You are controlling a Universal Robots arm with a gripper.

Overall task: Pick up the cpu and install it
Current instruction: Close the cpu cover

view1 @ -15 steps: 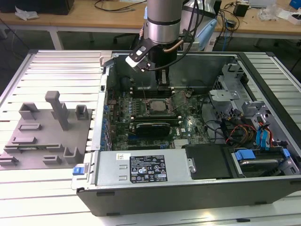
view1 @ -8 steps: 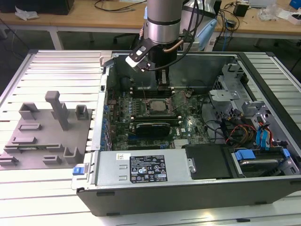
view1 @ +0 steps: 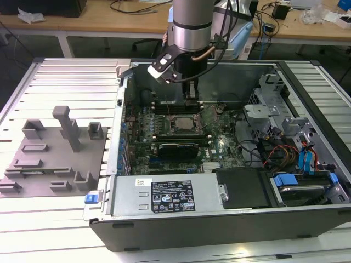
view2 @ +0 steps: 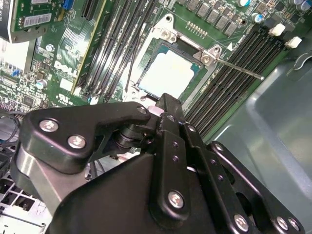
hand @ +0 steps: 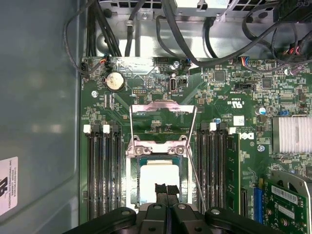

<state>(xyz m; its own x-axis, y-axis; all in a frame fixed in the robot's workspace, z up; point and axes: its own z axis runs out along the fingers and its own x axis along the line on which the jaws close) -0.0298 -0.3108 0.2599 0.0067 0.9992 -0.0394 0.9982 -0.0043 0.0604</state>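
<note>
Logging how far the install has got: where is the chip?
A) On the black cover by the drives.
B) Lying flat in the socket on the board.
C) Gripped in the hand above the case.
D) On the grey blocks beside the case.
B: the chip lies flat in the socket with the metal frame swung back, and the hand is over it, shut on nothing.

One cpu (hand: 157,174), one claw (hand: 165,188), one motherboard (hand: 229,100)
</note>
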